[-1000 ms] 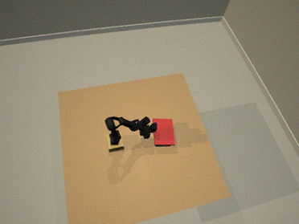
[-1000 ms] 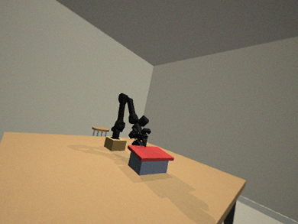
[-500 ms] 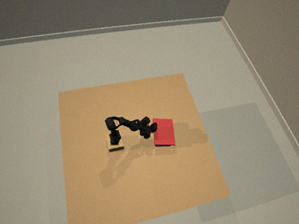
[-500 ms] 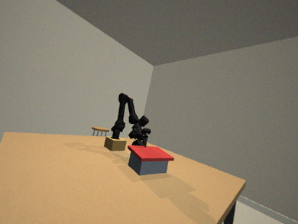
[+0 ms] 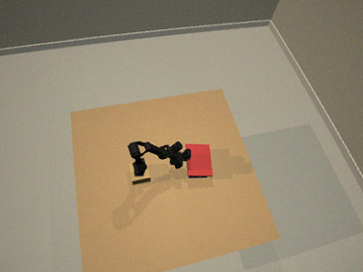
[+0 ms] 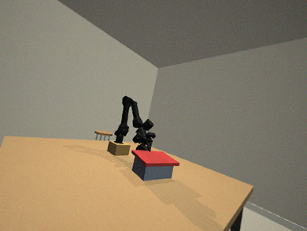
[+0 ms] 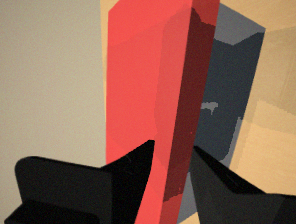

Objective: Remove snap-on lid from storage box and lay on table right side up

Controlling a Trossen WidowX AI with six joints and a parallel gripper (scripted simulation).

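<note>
The red lid point(image 5: 200, 161) point(image 6: 155, 158) point(image 7: 135, 75) covers the top of the blue-grey storage box point(image 6: 158, 172) point(image 7: 227, 70), smooth face up. The box stands on the table. No clear gap shows between lid and box in the exterior view; a slight lift at the gripped side cannot be told. My gripper point(image 5: 188, 156) point(image 7: 172, 148) is at the lid's edge on the arm's side. It is shut on that edge, one finger over the lid's top face and the other by its rim, beside the box wall. The fingertip contact is partly hidden.
The arm stands on a tan base block point(image 5: 140, 178) point(image 6: 119, 149) on the wooden table point(image 5: 166, 241) point(image 6: 69, 199), to the left of the box in the top view. A stool point(image 6: 103, 132) shows beyond the table's far edge in the exterior view.
</note>
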